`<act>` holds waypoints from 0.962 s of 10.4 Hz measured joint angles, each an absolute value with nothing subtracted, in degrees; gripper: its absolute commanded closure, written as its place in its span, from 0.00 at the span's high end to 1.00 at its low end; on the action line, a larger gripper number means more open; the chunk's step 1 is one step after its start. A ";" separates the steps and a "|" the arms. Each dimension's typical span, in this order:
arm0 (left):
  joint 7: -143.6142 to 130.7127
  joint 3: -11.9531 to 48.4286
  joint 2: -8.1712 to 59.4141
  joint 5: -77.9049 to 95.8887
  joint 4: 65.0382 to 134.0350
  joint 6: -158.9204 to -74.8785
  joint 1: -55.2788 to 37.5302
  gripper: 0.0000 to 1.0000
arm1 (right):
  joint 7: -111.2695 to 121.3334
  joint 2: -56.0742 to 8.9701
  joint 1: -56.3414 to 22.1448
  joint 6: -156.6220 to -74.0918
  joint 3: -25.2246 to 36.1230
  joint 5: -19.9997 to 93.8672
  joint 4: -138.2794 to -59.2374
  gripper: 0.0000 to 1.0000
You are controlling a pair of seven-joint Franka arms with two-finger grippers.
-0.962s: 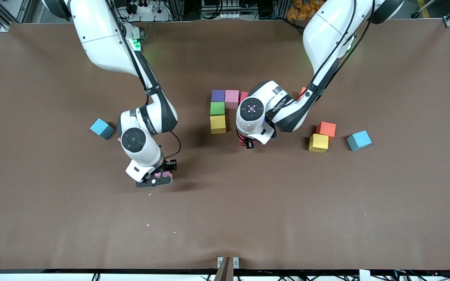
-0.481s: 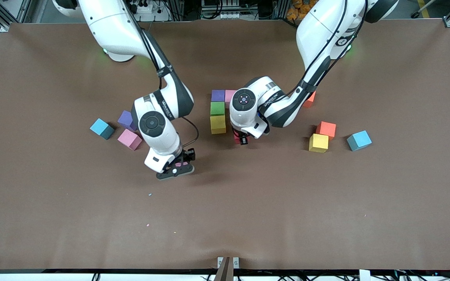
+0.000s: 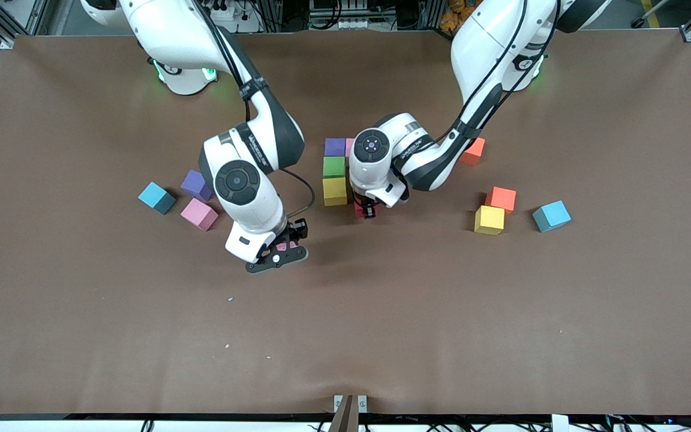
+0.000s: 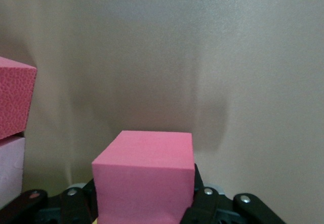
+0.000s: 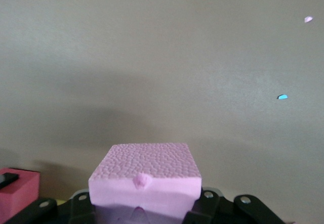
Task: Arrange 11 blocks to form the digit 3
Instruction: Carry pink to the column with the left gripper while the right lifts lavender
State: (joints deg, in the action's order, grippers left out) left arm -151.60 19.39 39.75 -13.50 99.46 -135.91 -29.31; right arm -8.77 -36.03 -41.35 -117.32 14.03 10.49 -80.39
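Note:
A partial figure lies mid-table: a purple cube [image 3: 335, 146], a pink cube [image 3: 349, 144] mostly hidden by the left arm, a green cube [image 3: 333, 167] and a yellow cube [image 3: 335, 191]. My left gripper [image 3: 365, 210] is shut on a red cube [image 4: 144, 176], low over the table right beside the yellow cube. My right gripper [image 3: 278, 253] is shut on a pink cube [image 5: 146, 178], over bare table toward the right arm's end from the figure. Loose cubes: purple [image 3: 195, 185], pink [image 3: 199, 214], yellow [image 3: 489, 219], two red-orange [image 3: 501, 198] [image 3: 473, 151].
Two light-blue cubes lie apart, one [image 3: 156, 197] near the loose purple cube, one [image 3: 551, 215] beside the loose yellow cube. The left wrist view shows a red cube [image 4: 15, 97] and a pale pink cube [image 4: 10, 168] of the figure. Small foam crumbs [image 3: 230, 299] dot the brown mat.
My right gripper has carried the pink cube toward the figure, uncovering the loose purple and pink cubes. My left gripper has moved the red cube closer to the yellow cube.

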 measured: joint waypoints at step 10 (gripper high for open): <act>-151.60 19.50 38.05 -14.72 103.18 -139.62 -30.44 0.00 | -8.61 -35.07 -41.43 -115.16 14.01 10.49 -79.95 0.22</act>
